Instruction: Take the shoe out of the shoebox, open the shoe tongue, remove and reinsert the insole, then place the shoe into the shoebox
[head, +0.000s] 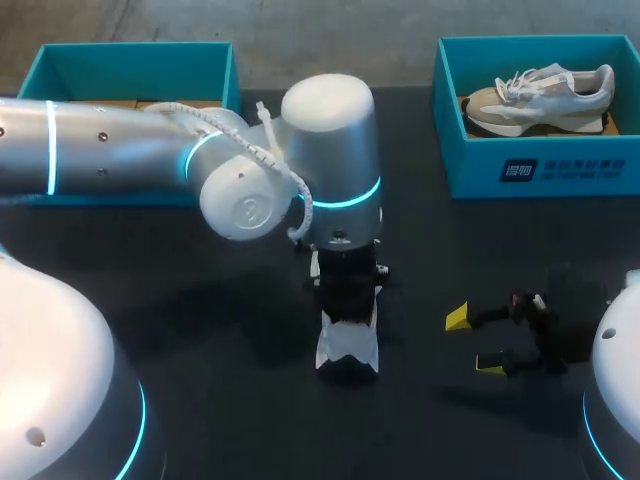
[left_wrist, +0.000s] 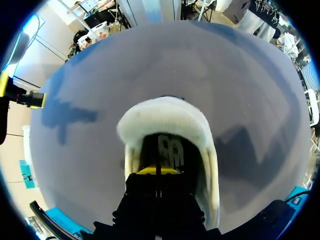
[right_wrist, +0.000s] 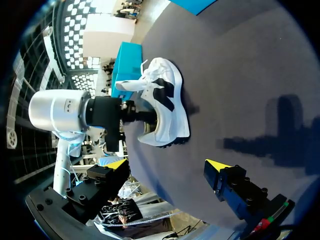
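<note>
Head view: the left arm's (head: 200, 150) wrist housing covers most of the white shoe (head: 347, 345). Only its lower part shows, standing on the dark table (head: 200, 300) near the middle. The left gripper's black body shows under the housing, but its tips cannot be made out.

Left wrist view: the left gripper (left_wrist: 157, 170) sits inside the shoe's (left_wrist: 170, 112) opening, below the padded collar. Its yellow tips are pressed together with only a thin dark line between them. Whether anything thin is pinched there cannot be told. The insole (left_wrist: 167, 150) shows just ahead of the tips and is partly shadowed.

Right wrist view: this is the only view showing the shoe (right_wrist: 167, 107) whole, with its black side marking and a loose flap standing up at the opening. The left gripper's black body enters that opening, and its tips are hidden inside.

Right gripper (head: 474, 343) (right_wrist: 167, 165): the fingers are spread wide with nothing between them. It is over bare table, well apart from the shoe.

Head view only: a second shoe (head: 540, 95) lies in the right shoebox (head: 540, 175). The left shoebox (head: 130, 55) is partly hidden behind the left arm, and its contents cannot be judged.
</note>
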